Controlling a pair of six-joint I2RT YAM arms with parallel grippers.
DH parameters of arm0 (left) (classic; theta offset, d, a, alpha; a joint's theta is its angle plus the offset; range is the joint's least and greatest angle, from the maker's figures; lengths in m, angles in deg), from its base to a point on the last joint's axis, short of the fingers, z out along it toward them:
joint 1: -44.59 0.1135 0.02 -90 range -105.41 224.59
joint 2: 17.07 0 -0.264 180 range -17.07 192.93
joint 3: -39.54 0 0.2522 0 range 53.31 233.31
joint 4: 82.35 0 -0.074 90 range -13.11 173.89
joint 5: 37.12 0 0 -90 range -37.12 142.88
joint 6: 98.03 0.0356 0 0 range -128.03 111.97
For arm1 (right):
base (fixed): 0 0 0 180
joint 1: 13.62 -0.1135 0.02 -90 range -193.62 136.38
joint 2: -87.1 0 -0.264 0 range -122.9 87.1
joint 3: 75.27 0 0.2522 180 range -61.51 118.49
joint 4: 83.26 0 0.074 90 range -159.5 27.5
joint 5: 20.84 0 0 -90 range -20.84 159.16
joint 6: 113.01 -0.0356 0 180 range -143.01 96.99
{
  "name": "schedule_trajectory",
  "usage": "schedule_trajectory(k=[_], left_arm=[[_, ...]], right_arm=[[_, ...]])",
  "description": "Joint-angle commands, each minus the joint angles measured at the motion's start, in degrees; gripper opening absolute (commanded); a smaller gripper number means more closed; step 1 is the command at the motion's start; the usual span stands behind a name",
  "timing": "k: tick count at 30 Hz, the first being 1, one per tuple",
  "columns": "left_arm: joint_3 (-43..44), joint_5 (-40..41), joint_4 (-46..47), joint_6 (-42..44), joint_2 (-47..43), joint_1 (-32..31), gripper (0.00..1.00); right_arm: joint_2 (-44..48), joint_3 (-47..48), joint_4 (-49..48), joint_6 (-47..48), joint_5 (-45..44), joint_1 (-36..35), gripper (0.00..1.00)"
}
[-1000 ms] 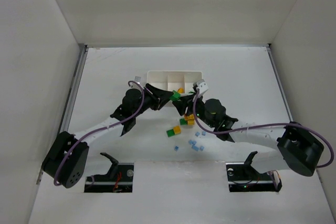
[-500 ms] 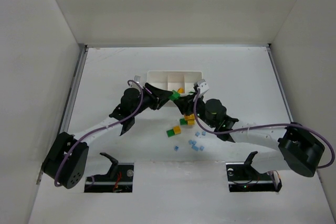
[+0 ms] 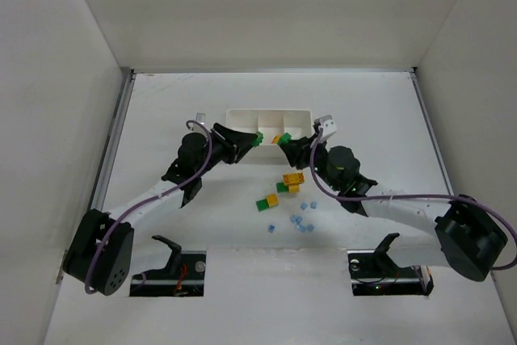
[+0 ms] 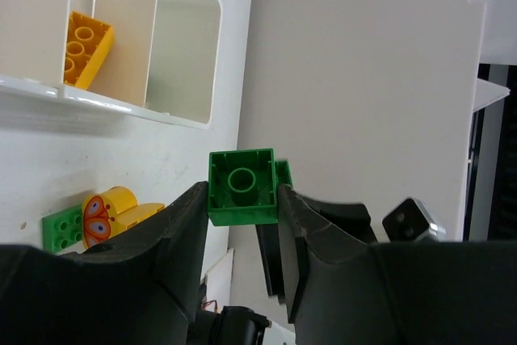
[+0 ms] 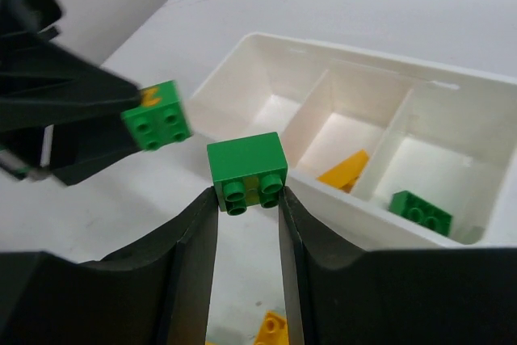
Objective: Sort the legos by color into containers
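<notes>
My left gripper (image 4: 241, 199) is shut on a green lego (image 4: 242, 187) and holds it just in front of the white tray (image 3: 269, 112), near its left compartment; it shows in the top view (image 3: 252, 141). My right gripper (image 5: 248, 195) is shut on another green lego (image 5: 246, 169), above the table at the tray's (image 5: 266, 46) near wall; it shows in the top view (image 3: 285, 142). The tray's middle compartment holds an orange lego (image 5: 346, 169), the right one a green lego (image 5: 418, 210), and the left one looks empty.
Loose legos lie on the table in front of the tray: yellow ones (image 3: 292, 178), green ones (image 3: 262, 204) and several small blue ones (image 3: 300, 220). A green brick (image 4: 63, 228) and a yellow piece with printed eyes (image 4: 109, 208) lie below my left gripper.
Both grippers have moved away from the loose pile toward the tray, the left still carrying its green lego, the right now shut on one too. The left went up and left, the right up and right, so they are farther apart.
</notes>
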Motion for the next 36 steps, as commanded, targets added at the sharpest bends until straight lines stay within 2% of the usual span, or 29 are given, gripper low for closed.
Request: schedule_trajectory(k=[1,8,15,18,25,31,36], left_arm=[[0.3,0.5,2.5,1.4,-1.8,-1.5,0.12],[2.5,1.9,2.5,3.7,-0.6,-3.9,0.12],[4.6,3.0,2.5,5.2,2.3,-5.2,0.12],[5.3,3.4,2.5,5.8,3.7,-5.4,0.12],[9.7,5.2,1.8,8.9,9.2,-6.1,0.12],[18.9,8.8,-3.1,16.5,18.3,-8.3,0.13],[27.1,12.0,-8.1,21.0,25.2,-10.3,0.17]], right_arm=[[-2.9,4.2,1.8,0.0,-2.3,3.6,0.33],[-11.4,10.6,3.8,1.1,-6.9,6.5,0.36],[-15.7,13.8,4.0,1.1,-12.5,8.5,0.51],[-15.6,14.0,4.0,1.4,-13.0,8.5,0.53],[-7.3,9.4,4.6,-0.1,-17.1,8.5,0.54],[4.5,1.4,8.5,-5.6,-19.8,9.1,0.45],[11.4,-2.8,14.7,-10.1,-19.7,8.8,0.45]])
